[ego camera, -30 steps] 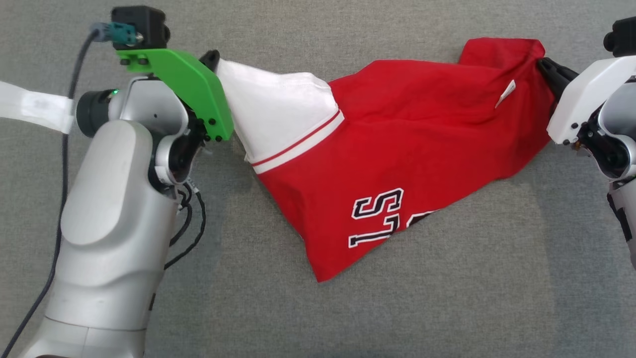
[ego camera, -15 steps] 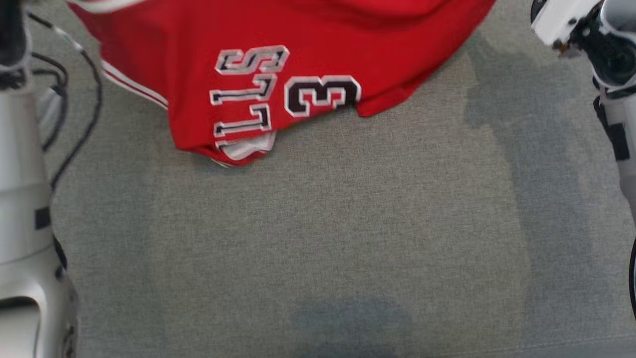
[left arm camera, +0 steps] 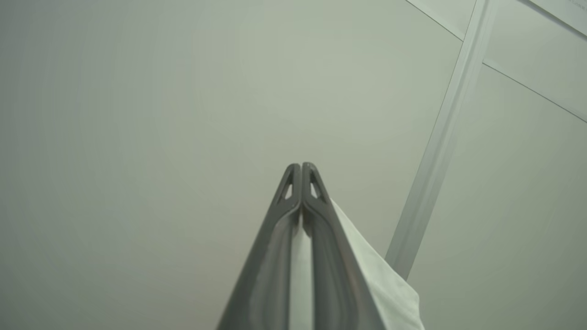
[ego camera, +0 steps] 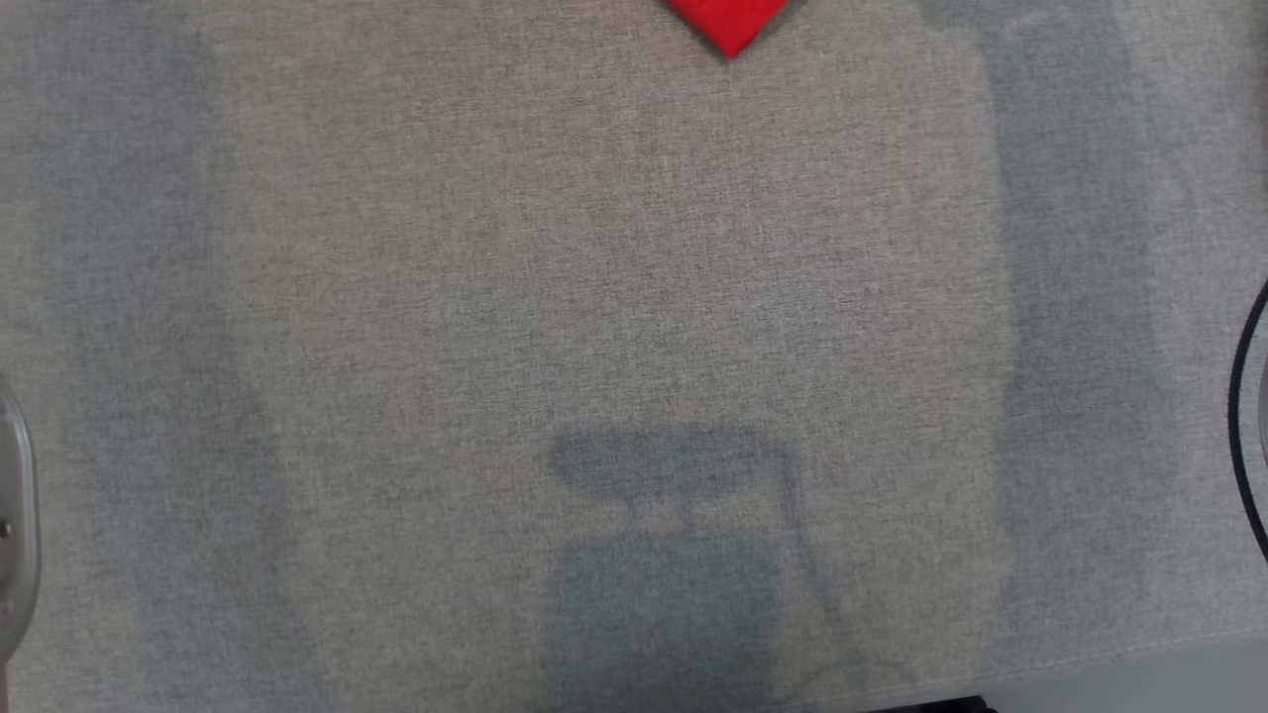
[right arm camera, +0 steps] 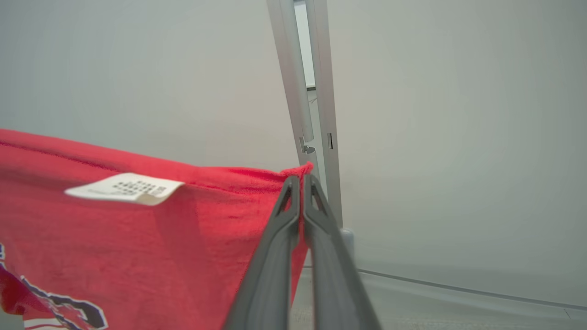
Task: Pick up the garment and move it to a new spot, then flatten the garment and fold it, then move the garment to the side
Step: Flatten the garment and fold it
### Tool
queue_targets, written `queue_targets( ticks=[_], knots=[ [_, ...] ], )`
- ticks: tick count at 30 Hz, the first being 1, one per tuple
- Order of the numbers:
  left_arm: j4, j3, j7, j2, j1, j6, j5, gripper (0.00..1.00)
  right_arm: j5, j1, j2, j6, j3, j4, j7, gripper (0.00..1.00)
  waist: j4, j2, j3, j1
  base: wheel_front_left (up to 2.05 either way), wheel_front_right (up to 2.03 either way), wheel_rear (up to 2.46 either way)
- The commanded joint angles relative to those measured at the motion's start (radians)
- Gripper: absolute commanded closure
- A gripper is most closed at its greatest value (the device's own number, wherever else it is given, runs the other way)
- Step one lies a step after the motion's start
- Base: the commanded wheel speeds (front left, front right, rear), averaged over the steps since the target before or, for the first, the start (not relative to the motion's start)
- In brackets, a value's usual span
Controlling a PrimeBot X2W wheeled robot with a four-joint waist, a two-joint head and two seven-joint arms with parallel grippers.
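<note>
The garment is a red jersey with white trim and black-and-white lettering. A small red corner of the garment (ego camera: 731, 25) hangs in at the top edge of the head view, above the grey cloth surface. In the right wrist view my right gripper (right arm camera: 301, 179) is shut on the garment's red hem (right arm camera: 137, 229), which hangs to the left with a white label (right arm camera: 124, 188) on it. In the left wrist view my left gripper (left arm camera: 301, 166) is shut on a white part of the garment (left arm camera: 380, 279), held up against a pale wall.
The grey fabric-covered table (ego camera: 396, 297) spreads across the head view, with its front edge (ego camera: 1139, 649) at the lower right. Shadows of my body and arms lie on it. A metal frame post (right arm camera: 312, 91) stands behind the right gripper, another post (left arm camera: 440, 151) behind the left.
The garment has gone up and out of the head view, from lying stretched on the table to just a red tip at the top. The head view has also shifted. Both grippers have left the picture.
</note>
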Motion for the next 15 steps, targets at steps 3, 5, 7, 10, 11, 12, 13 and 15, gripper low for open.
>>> queue_targets(
  ticks=[3,5,7,10,11,12,13,15],
  knots=[
    [0.03,0.013,-0.086,-0.003,-0.064,-0.027,-0.004,1.0,-0.074,-0.072,0.034,0.0,-0.041,0.045,-0.104,1.0,-0.016,0.0,-0.009,-0.0002,0.0,0.0,0.0],
    [0.05,0.017,-0.132,-0.008,-0.088,-0.045,-0.01,1.0,-0.109,-0.115,0.055,0.0,-0.065,0.069,-0.172,1.0,-0.019,0.0,-0.021,-0.0002,0.0,0.0,0.0],
    [0.062,0.01,-0.17,0.003,-0.099,-0.059,0.004,1.0,-0.13,-0.148,0.076,0.0,-0.085,0.093,-0.246,1.0,-0.027,0.0,-0.035,-0.0002,0.0,0.0,0.0],
    [0.066,0.014,-0.204,0.0,-0.104,-0.079,-0.006,1.0,-0.165,-0.171,0.092,0.0,-0.073,0.131,-0.313,1.0,-0.036,0.0,-0.047,-0.0002,0.0,0.0,0.0],
    [0.07,0.016,-0.208,-0.005,-0.102,-0.082,-0.015,1.0,-0.178,-0.172,0.092,0.0,-0.056,0.144,-0.322,1.0,-0.037,0.0,-0.047,-0.0002,0.0,0.0,0.0],
    [0.075,0.011,-0.213,-0.007,-0.09,-0.087,-0.016,1.0,-0.18,-0.17,0.09,0.0,-0.036,0.157,-0.317,1.0,-0.036,0.0,-0.044,-0.0002,0.0,0.0,0.0],
    [0.08,0.007,-0.214,-0.014,-0.068,-0.088,-0.028,1.0,-0.175,-0.163,0.088,0.0,-0.017,0.167,-0.309,1.0,-0.033,0.0,-0.04,-0.0002,0.0,0.0,0.0],
    [0.081,-0.012,-0.217,-0.026,-0.013,-0.095,-0.039,1.0,-0.174,-0.135,0.068,0.0,0.04,0.185,-0.291,1.0,-0.026,0.0,-0.028,-0.0002,0.0,0.0,0.0]
  ],
)
